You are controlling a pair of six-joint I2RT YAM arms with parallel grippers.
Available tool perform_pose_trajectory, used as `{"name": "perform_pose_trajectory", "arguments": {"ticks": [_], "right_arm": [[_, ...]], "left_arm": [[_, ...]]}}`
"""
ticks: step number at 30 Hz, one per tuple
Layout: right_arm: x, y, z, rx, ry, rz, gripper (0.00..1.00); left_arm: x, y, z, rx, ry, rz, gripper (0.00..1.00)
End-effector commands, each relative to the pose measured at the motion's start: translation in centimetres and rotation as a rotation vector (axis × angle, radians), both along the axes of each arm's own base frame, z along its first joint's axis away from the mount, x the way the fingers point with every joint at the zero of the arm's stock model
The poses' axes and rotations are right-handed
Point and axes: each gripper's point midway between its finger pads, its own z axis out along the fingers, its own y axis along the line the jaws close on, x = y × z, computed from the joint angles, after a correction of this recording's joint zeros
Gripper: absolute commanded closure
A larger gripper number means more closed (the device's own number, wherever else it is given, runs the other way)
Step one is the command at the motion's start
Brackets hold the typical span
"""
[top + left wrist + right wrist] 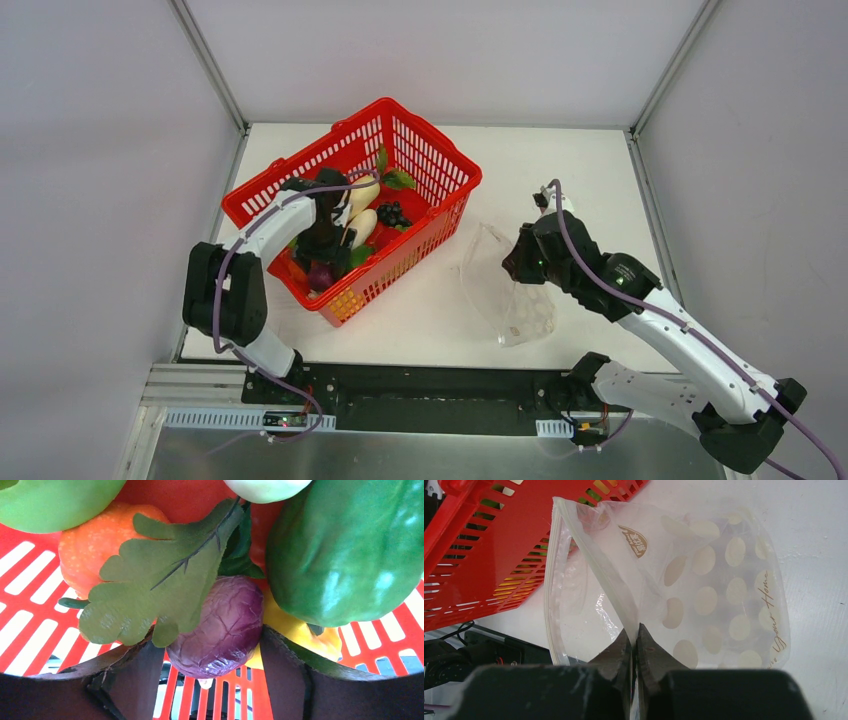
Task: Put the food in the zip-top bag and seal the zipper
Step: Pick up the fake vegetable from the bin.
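Note:
My left gripper (322, 262) is down in the red basket (425, 140). Its fingers (285, 670) sit against both sides of a purple cabbage (220, 625), which also shows in the top view (320, 276). Around it lie a green pepper (345, 550), an orange fruit (85, 545), a yellow piece (300, 635) and a green leaf (165, 575). My right gripper (635, 630) is shut on one lip of the dotted zip-top bag (724, 590) and holds its mouth open toward the basket. The zipper (550, 580) runs along the open edge. The bag (510, 305) looks empty.
Long white radishes (362, 225) and dark grapes (393, 213) lie in the basket beside my left arm. The basket's near wall (484, 565) stands just left of the bag's mouth. The black base rail (430, 400) runs along the table's near edge.

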Motion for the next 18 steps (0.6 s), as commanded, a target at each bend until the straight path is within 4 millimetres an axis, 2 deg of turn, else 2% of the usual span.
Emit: {"name": "perform_pose_trajectory", "arguments": {"ticks": [1,2,3,7,11,18], "right_arm": [[0.2,0.3,0.4,0.012,-0.024,0.011,0.92],[0.2,0.3,0.5,0.017,-0.025,0.01,0.92],[0.2,0.3,0.5,0.019,-0.025,0.01,0.92],[0.1,0.2,0.5,0.022,-0.027,0.005,0.92],[0.2,0.1,0.7,0.026,-0.033,-0.002,0.92],[0.2,0.3,0.6,0.037,-0.028,0.001,0.92]], "left_arm": [[-0.9,-0.2,1.2,-0.038,-0.006,-0.007,0.4],[-0.9,-0.2,1.4,-0.041,-0.014,-0.007,0.51],[-0.8,-0.1,1.6,-0.039,-0.025,-0.005,0.57],[-0.5,-0.1,2.7,-0.049,-0.09,0.003,0.74],[0.0,-0.3,4.6,-0.08,-0.202,0.012,0.81],[0.3,-0.3,8.4,-0.13,-0.394,0.029,0.84]]}}
